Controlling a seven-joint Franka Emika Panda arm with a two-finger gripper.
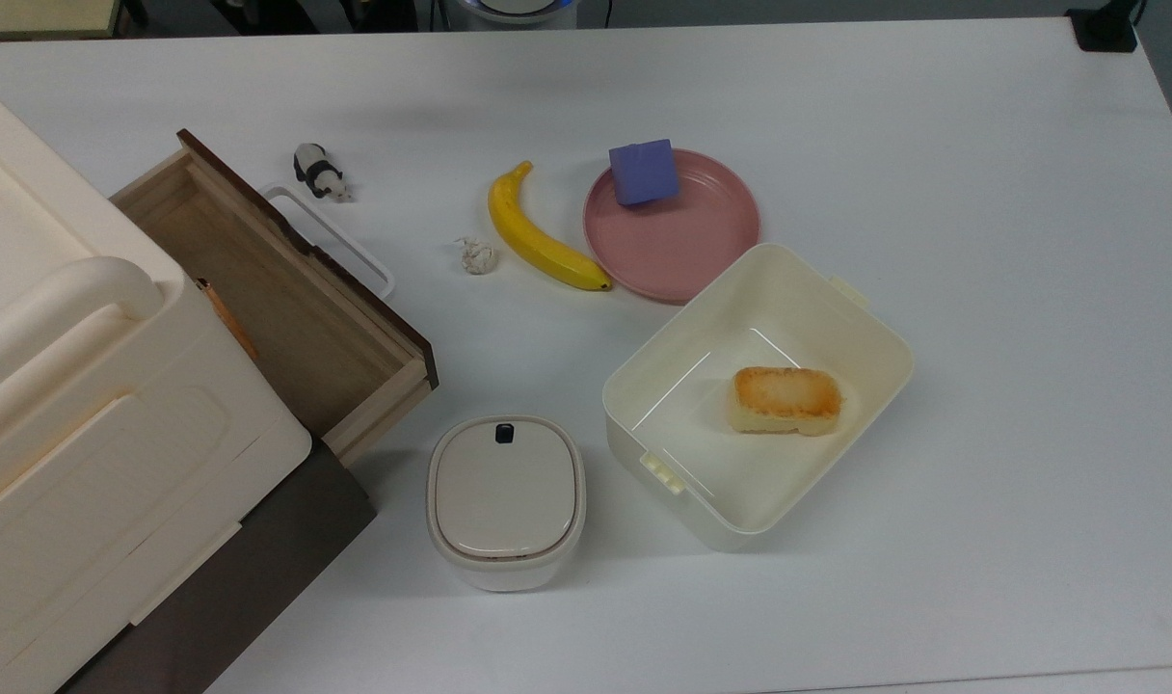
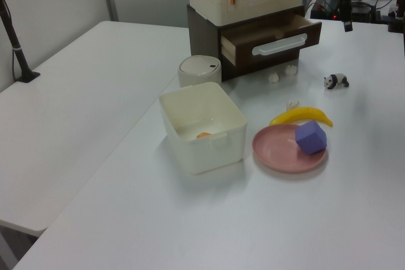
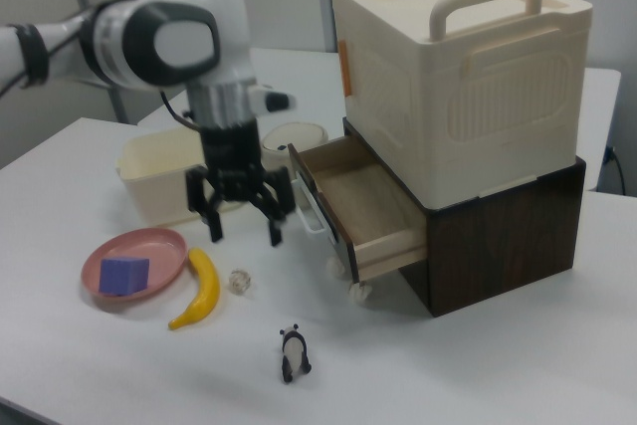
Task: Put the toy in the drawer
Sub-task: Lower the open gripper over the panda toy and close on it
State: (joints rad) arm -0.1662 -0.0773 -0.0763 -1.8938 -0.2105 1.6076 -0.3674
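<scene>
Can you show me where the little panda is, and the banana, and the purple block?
the toy (image 1: 318,172), top view, on the panda's striped body.
banana (image 1: 538,236), top view, on the middle of its yellow curve.
purple cube (image 1: 644,172), top view, on its upper face, at the pink plate's edge.

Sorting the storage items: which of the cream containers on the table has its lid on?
The small rounded container beside the open drawer: a flat lid with a dark button covers it. The larger cream box is open, with bread inside.
</scene>
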